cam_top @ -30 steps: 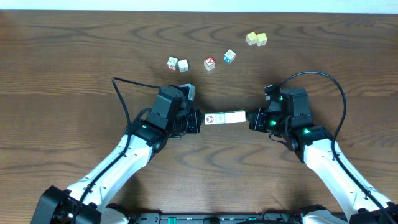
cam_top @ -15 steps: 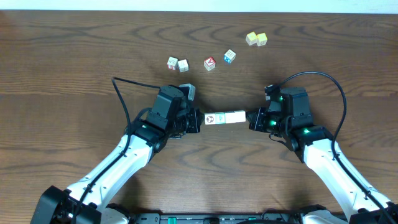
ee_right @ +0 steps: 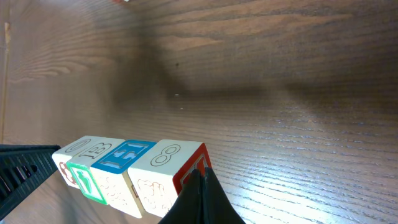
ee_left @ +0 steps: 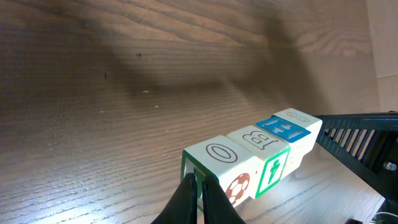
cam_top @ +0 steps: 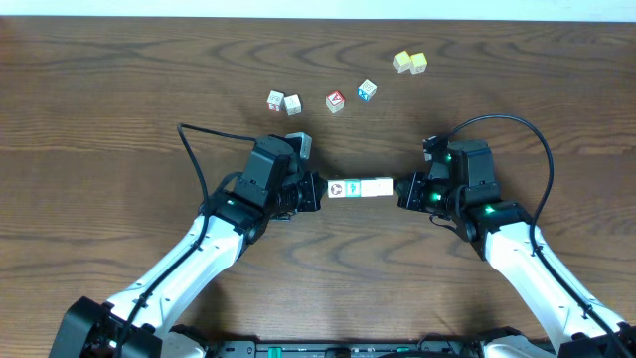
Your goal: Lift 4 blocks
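Note:
Several small printed blocks (cam_top: pixel 358 188) form one tight row at the table's middle, pinched end to end between my two grippers. My left gripper (cam_top: pixel 320 191) is shut, its tips (ee_left: pixel 198 182) pressed against the green-framed end face of the "O" block (ee_left: pixel 221 158). A "B" block (ee_left: pixel 258 140) and a blue-topped block (ee_left: pixel 283 129) follow it. My right gripper (cam_top: pixel 398 189) is shut too, its tips (ee_right: pixel 200 175) against the red end face of the "8" block (ee_right: pixel 168 155). Whether the row rests on the wood I cannot tell.
Loose cubes lie at the far side: two pale ones (cam_top: pixel 283 101), a red-faced one (cam_top: pixel 335 100), a blue one (cam_top: pixel 367 89) and a yellow pair (cam_top: pixel 408 62). A black cable (cam_top: pixel 199 159) loops left of the left arm.

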Tool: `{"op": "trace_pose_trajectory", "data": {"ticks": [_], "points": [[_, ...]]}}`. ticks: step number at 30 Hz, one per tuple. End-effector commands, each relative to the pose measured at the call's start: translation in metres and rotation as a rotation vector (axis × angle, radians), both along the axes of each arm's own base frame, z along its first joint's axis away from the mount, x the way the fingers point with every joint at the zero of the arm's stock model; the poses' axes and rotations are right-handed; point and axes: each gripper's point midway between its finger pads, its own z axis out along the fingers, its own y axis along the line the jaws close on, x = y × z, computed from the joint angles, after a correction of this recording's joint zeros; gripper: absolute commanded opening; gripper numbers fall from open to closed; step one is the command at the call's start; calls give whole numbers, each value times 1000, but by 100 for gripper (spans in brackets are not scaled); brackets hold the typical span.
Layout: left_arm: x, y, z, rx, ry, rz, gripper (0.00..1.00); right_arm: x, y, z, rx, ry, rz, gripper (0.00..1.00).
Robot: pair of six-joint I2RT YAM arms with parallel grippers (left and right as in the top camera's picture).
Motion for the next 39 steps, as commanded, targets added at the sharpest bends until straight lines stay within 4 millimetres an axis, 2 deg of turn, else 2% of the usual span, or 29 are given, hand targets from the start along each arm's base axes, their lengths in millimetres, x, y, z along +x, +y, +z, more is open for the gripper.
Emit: {"op": "trace_pose_trajectory", "data": {"ticks": [1, 19, 25, 39], "points": [[-16, -21, 6, -75, 31, -95, 7, -17, 43, 30, 142, -14, 161, 1], [-15, -23, -1, -21, 15, -51, 7, -17, 42, 30, 138, -14, 160, 1], [-14, -24, -13, -15, 54, -40, 7, -17, 42, 29, 133, -12, 155, 1], [-12, -29, -15, -32, 53, -55, 7, -11, 40, -10, 94, 78, 135, 1]]}}
